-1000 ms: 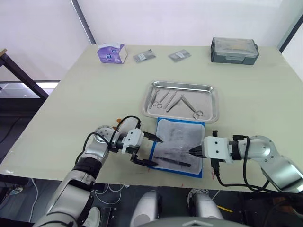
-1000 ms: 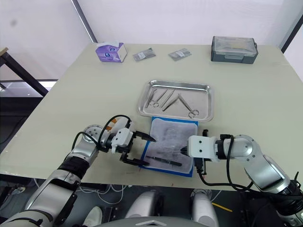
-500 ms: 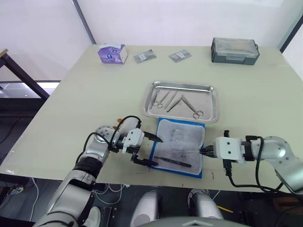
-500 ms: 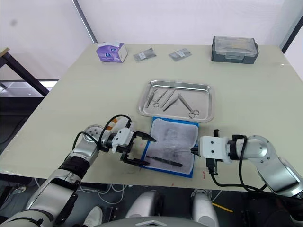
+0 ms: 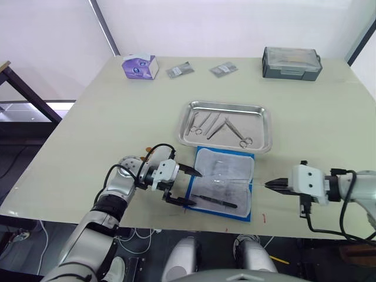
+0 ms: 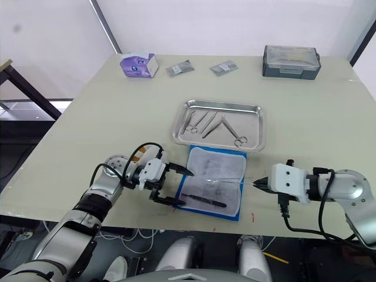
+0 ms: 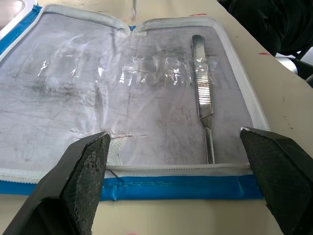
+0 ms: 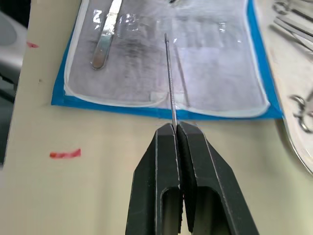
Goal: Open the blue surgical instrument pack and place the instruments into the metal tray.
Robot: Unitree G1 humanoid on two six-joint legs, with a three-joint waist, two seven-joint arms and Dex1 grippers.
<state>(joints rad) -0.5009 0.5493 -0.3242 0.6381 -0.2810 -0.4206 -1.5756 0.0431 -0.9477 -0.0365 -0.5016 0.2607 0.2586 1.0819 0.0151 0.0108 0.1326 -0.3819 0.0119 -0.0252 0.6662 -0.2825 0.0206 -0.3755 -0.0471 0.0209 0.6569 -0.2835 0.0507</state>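
- I'm pinching a thin silver needle-like instrument (image 8: 170, 81) in my right gripper (image 8: 177, 128), at 3 o'clock of the opened bright-blue fabric pack (image 5: 221, 182).
- My left gripper (image 5: 183, 186) is sitting spread wide at the pack's 9 o'clock edge.
- A flat silver scalpel handle (image 7: 203, 108) is lying inside the pack.

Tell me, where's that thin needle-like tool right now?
The thin tool is pinched in the right gripper, over the open blue pack's right edge, below the metal tray.

Plenty of bare table (image 5: 117, 117) on both sides of my grippers. Straight ahead, the metal tray (image 5: 267, 126) sits just beyond the open blue pack (image 5: 249, 214), already partly taken by tools (image 5: 218, 125).
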